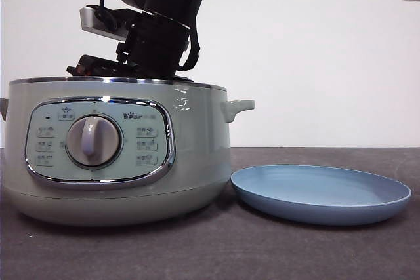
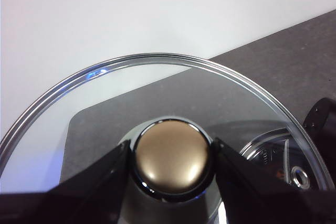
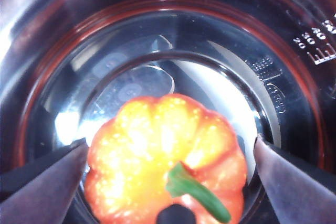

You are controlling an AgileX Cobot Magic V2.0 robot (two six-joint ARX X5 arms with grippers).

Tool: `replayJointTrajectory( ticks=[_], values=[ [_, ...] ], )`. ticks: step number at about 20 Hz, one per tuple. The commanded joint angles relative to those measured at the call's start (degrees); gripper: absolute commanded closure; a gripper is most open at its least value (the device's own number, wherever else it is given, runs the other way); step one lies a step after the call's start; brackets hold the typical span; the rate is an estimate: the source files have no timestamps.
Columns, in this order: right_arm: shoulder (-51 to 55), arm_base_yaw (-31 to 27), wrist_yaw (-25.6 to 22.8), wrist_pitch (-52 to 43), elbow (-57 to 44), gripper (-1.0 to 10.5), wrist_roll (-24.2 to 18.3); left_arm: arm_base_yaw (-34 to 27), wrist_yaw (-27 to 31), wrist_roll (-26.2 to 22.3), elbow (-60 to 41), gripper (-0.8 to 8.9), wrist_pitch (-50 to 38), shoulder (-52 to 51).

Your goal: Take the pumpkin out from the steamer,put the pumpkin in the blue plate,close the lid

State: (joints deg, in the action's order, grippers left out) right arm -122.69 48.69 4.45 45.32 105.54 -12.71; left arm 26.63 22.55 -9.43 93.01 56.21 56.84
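Note:
The pumpkin, orange-red with a green stem, lies on the bottom of the steamer's shiny inner pot. My right gripper is down inside the pot, open, with one jaw on each side of the pumpkin. In the front view only its arm shows, reaching into the open steamer from above. My left gripper is shut on the knob of the glass lid and holds it up off the steamer. The lid is out of the front view. The blue plate lies empty to the right of the steamer.
The steamer's side handle sticks out above the plate's near edge. A white wall stands behind the dark table. Through the lid, the left wrist view shows part of the pot and the right arm.

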Motion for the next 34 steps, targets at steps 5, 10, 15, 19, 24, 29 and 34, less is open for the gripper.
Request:
replayJointTrajectory(
  ticks=[5,10,15,19,24,29,34],
  values=[
    [-0.5,0.2,-0.1,-2.4,0.1,9.6,0.1,-0.1,0.1,-0.7,1.2,8.20,-0.7,-0.7],
    [10.4,-0.4,-1.9,2.8,0.1,9.6,0.2,-0.1,-0.3,-0.7,1.2,8.20,-0.5,-0.4],
    [23.3,-7.0,-3.9,17.4,0.1,9.6,2.5,0.0,-4.1,-0.7,1.2,8.20,-1.5,1.4],
    [27.5,-12.3,-5.0,25.3,-1.3,9.6,5.7,0.0,-5.1,-0.7,1.2,8.20,-3.0,2.3],
    [35.2,-16.2,-5.0,22.9,-13.5,9.6,7.4,0.0,-8.2,-0.7,1.2,8.20,-4.3,2.7],
    [42.3,-20.0,-4.8,10.1,-32.4,9.6,10.1,0.0,-10.9,-0.7,1.2,8.20,-4.8,2.7],
    [43.1,-20.6,-4.4,-8.2,-48.1,9.6,11.7,0.0,-13.5,-0.4,1.1,8.20,-4.9,2.7]
  ],
)
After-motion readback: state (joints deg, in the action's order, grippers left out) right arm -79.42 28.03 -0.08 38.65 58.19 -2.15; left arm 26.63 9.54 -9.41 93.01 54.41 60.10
